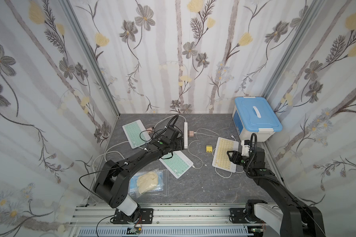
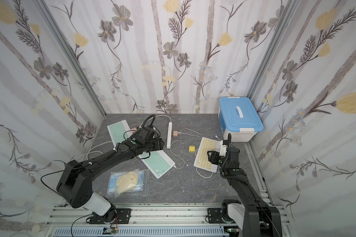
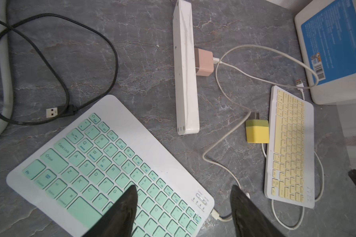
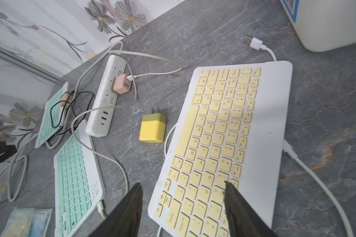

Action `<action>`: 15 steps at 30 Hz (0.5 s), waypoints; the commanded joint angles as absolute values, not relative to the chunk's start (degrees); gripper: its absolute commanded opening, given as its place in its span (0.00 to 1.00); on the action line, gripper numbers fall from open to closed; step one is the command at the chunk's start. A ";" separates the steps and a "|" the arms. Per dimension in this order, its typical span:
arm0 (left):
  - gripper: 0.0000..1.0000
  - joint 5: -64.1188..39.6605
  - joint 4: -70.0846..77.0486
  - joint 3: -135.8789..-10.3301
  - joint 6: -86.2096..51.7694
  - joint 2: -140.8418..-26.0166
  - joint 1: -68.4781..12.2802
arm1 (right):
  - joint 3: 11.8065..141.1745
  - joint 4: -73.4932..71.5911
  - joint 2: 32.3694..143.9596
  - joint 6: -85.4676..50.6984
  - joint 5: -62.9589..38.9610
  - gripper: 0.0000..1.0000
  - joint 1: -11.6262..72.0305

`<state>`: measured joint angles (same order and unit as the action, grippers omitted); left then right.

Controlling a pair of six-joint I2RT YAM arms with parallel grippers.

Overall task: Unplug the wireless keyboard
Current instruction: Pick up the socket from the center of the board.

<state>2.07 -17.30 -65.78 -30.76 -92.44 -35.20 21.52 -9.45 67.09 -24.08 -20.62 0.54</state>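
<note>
Fig. 1. Nearest, at eleven o'clock: plastic bag. At twelve o'clock: mint keyboard, with a white cable plugged into its corner. My left gripper hangs above that end, jaws wide, holding nothing. At one o'clock: yellow keyboard, also cabled, beneath my right gripper, jaws likewise spread and empty. Between the keyboards: yellow charger, lying loose. Beyond, at twelve o'clock: power strip carrying a pink charger. Farthest, at two o'clock: blue-lidded box.
</note>
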 commanded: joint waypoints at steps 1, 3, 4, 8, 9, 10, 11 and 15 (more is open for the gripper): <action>0.72 8.11 -19.77 -68.61 -30.19 -95.83 -35.42 | 19.45 -21.16 66.22 -25.35 -19.22 0.66 2.40; 0.73 9.08 -19.79 -70.30 -30.29 -98.17 -35.81 | 19.38 -20.80 66.91 -25.78 -19.23 0.66 2.70; 0.73 9.25 -20.07 -71.69 -30.17 -99.62 -36.01 | 19.42 -20.87 67.59 -26.05 -19.87 0.66 2.81; 0.74 10.82 -24.21 -79.54 -28.69 -106.93 -37.38 | 19.20 -21.63 69.13 -26.63 -23.38 0.64 3.79; 0.74 11.15 -25.32 -81.50 -28.30 -108.55 -37.68 | 19.09 -21.54 68.97 -26.67 -23.61 0.64 4.03; 0.74 11.78 -26.43 -82.86 -27.75 -110.50 -38.05 | 19.11 -21.18 68.70 -26.78 -23.84 0.64 4.21; 0.74 12.78 -27.58 -86.07 -27.56 -112.28 -38.30 | 19.11 -20.54 68.35 -26.92 -24.14 0.64 4.35; 0.74 14.62 -29.23 -90.31 -27.30 -117.35 -38.32 | 19.33 -18.00 65.55 -27.46 -26.40 0.65 4.81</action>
